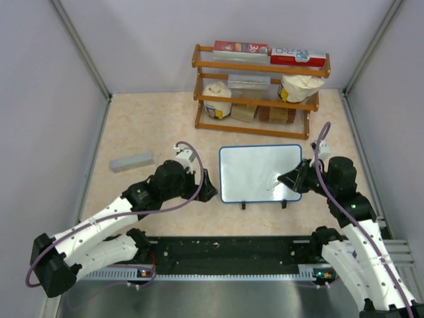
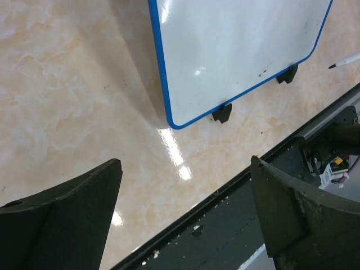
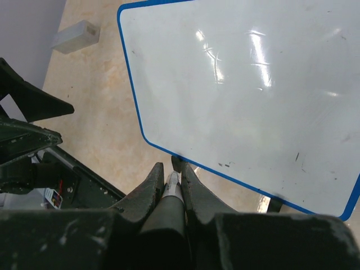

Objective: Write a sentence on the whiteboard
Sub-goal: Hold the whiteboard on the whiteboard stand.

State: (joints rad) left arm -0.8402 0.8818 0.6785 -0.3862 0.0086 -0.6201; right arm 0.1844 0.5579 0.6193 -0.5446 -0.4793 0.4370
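Note:
The whiteboard [image 1: 258, 172] lies mid-table, white with a blue rim and small black feet. It also shows in the left wrist view [image 2: 236, 50] and the right wrist view [image 3: 242, 95]. Its surface is blank: no sentence shows on it, only a few small dark specks. My right gripper [image 1: 291, 177] is over the board's right half, shut on a marker [image 3: 171, 185] whose white tip end [image 1: 273, 185] points down-left above the board. My left gripper [image 1: 207, 187] is open and empty [image 2: 184, 162], just left of the board's near left corner.
A wooden rack [image 1: 258, 93] with boxes and bags stands at the back. A grey block [image 1: 131, 161] lies at the left and shows in the right wrist view [image 3: 76, 36]. A black rail [image 1: 225, 248] runs along the near edge. Walls close both sides.

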